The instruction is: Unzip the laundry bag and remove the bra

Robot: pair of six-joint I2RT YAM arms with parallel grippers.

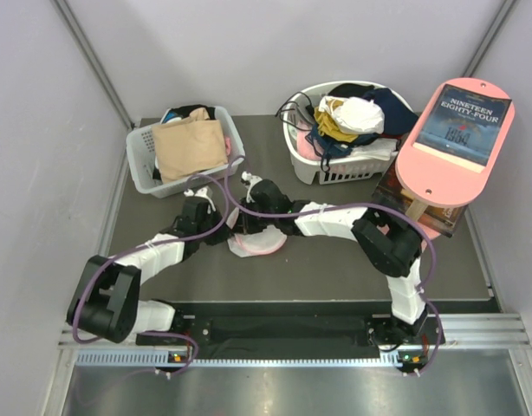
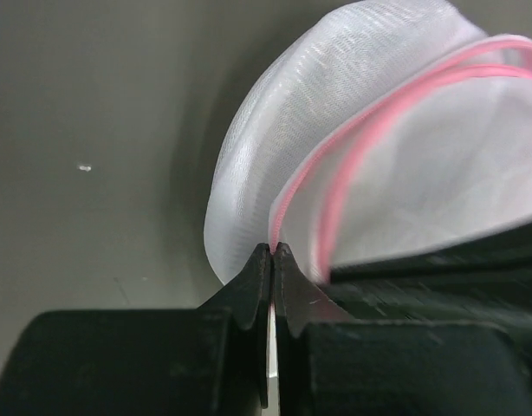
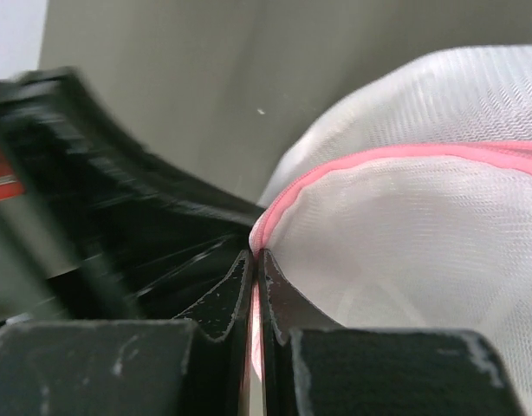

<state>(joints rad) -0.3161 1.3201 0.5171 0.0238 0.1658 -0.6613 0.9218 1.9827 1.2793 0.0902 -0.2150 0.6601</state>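
Observation:
The laundry bag (image 1: 259, 244), white mesh with a pink rim, lies on the dark table between my two grippers. My left gripper (image 1: 224, 232) is shut on the pink rim at the bag's left side. In the left wrist view its tips (image 2: 273, 250) pinch the pink rim (image 2: 370, 113), with mesh (image 2: 283, 121) bulging above. My right gripper (image 1: 246, 225) is shut on the pink rim right beside it. In the right wrist view its tips (image 3: 256, 253) clamp the rim of the bag (image 3: 405, 260). The bra does not show; only blurred white is visible through the mesh.
A white slotted basket (image 1: 141, 160) holding a beige garment (image 1: 190, 147) stands at the back left. A second white basket (image 1: 335, 172) heaped with clothes stands at the back right. A pink oval board with a book (image 1: 457, 130) sits at the right, over more books.

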